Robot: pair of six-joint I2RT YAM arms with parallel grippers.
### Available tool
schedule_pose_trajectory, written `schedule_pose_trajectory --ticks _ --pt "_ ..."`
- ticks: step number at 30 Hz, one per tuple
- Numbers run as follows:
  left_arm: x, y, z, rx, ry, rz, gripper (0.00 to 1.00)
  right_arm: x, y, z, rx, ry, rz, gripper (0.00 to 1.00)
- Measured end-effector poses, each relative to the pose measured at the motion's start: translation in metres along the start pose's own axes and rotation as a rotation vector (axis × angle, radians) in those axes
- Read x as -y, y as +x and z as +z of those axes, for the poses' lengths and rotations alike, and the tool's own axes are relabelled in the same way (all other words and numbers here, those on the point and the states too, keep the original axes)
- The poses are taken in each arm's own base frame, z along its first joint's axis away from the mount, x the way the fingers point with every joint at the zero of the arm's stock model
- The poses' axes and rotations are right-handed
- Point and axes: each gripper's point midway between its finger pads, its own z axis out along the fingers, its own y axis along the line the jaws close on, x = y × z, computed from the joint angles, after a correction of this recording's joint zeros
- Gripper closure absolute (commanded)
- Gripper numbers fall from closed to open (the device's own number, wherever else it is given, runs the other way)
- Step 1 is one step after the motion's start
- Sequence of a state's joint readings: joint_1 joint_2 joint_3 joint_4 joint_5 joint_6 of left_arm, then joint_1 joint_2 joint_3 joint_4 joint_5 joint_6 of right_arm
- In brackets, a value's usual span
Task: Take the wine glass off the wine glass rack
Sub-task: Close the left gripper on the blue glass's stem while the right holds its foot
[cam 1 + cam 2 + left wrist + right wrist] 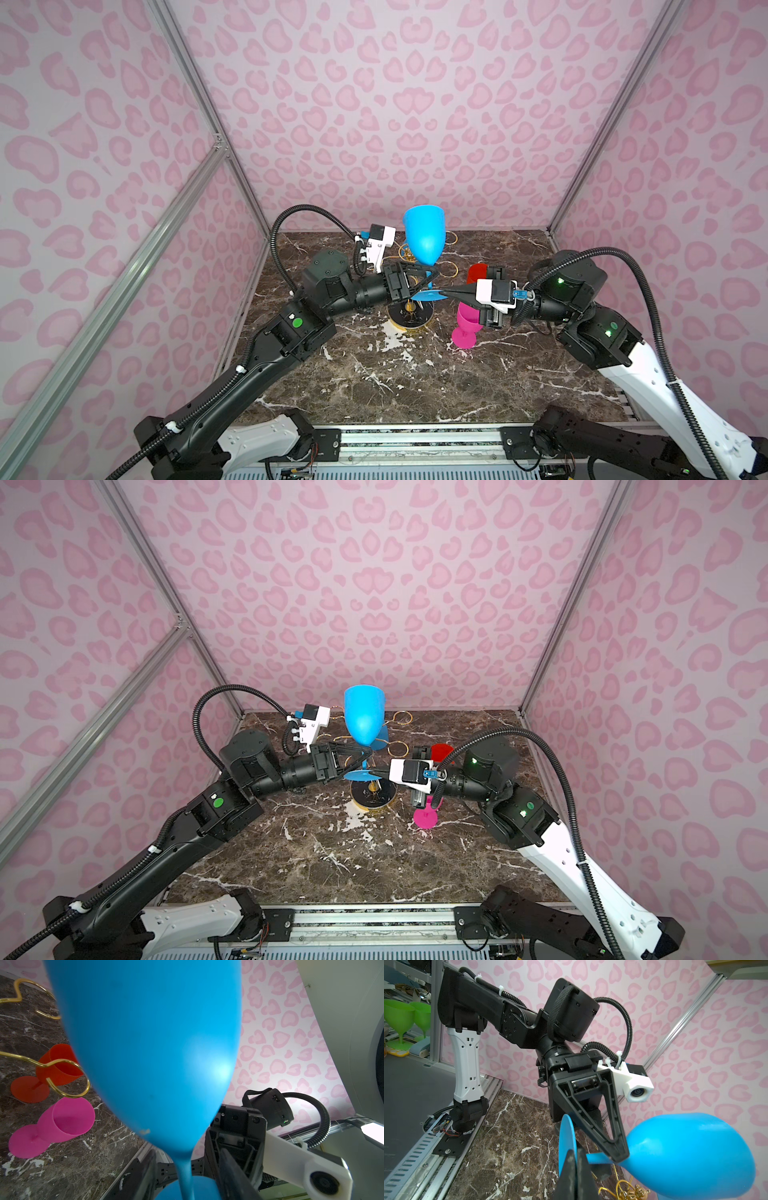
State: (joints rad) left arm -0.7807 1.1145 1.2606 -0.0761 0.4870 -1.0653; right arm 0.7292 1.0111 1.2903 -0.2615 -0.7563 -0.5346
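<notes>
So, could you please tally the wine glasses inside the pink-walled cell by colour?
blue wine glass: 1 (a blue patch behind it cannot be identified)
red wine glass: 1
pink wine glass: 1
Total: 3

We see the blue wine glass (424,239) bowl up beside the rack (409,319), near its gold loops. The rack stands upright.

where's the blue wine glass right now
In both top views, centre: the blue wine glass is held bowl-up over the gold rack, its foot pinched by the right end effector.
</notes>
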Motion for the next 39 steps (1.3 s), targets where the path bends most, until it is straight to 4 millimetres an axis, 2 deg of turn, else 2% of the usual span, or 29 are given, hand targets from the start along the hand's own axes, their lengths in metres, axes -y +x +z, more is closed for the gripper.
schedule_pose_trajectory --ticks 3,8,9,13,19,26,30,31,33,34,37,38,39 --pt "-0.001 0.000 0.001 -0.005 0.000 -0.001 0.60 -0.003 -0.001 0.002 0.000 -0.011 -0.004 1.00" --pt "-0.001 0.002 0.002 -0.013 0.003 -0.002 0.63 -0.006 -0.002 0.003 -0.003 -0.019 -0.014 1.00" --pt "-0.001 0.002 0.002 -0.014 0.003 -0.002 0.68 -0.006 -0.002 0.003 -0.003 -0.021 -0.019 1.00" --pt "-0.001 0.002 0.002 -0.014 0.003 -0.002 0.77 -0.007 -0.003 0.003 -0.004 -0.017 -0.037 1.00" --pt "0.000 0.003 0.001 -0.020 0.007 -0.008 0.82 -0.007 -0.004 0.003 -0.005 -0.011 -0.049 1.00" --pt "0.001 0.005 0.001 -0.033 0.014 -0.028 0.96 -0.007 -0.002 0.003 -0.014 0.000 -0.066 1.00" --pt "0.002 0.006 -0.001 -0.033 0.014 -0.034 0.96 -0.007 -0.002 0.004 -0.015 0.004 -0.079 1.00" --pt "0.003 0.006 -0.001 -0.032 0.015 -0.034 0.96 -0.007 -0.002 0.004 -0.014 0.005 -0.083 0.96" --pt "0.004 0.006 -0.002 -0.031 0.015 -0.033 0.96 -0.008 -0.002 0.004 -0.013 0.007 -0.086 0.73" --pt "0.004 0.005 -0.003 -0.028 0.014 -0.032 0.96 -0.008 -0.002 0.004 -0.012 0.009 -0.085 0.64" --pt "0.008 0.002 -0.006 -0.003 0.017 -0.019 0.96 -0.009 0.004 0.006 -0.032 0.013 -0.070 0.28" --pt "0.009 0.001 -0.008 0.008 0.018 -0.007 0.96 -0.008 0.007 0.005 -0.041 0.023 -0.066 0.01" --pt "0.011 -0.002 -0.010 0.025 0.017 0.009 0.96 -0.010 0.008 0.004 -0.040 0.024 -0.058 0.00"
